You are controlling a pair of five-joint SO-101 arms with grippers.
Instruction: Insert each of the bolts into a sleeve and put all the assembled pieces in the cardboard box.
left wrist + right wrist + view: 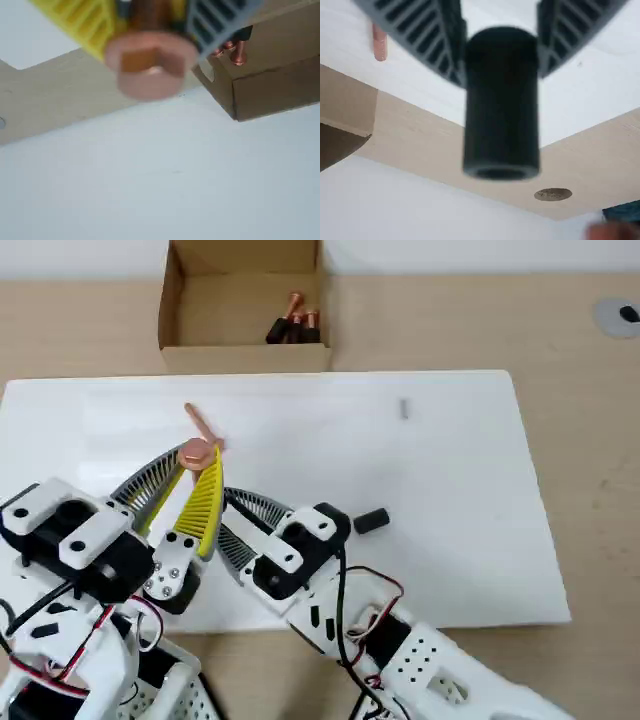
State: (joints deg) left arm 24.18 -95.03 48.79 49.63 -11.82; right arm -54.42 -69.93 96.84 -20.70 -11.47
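Sleeve (501,115) in right gripper (501,70) — high view adds another sleeve (371,520), seemingly loose.

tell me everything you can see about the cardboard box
The cardboard box is plain brown cardboard, open at the top with upright walls. It sits flat on the wooden table, at the far edge of the white board. Inside, a small cluster of assembled pieces, copper bolts in black sleeves, lies near one corner. No gripper touches it.
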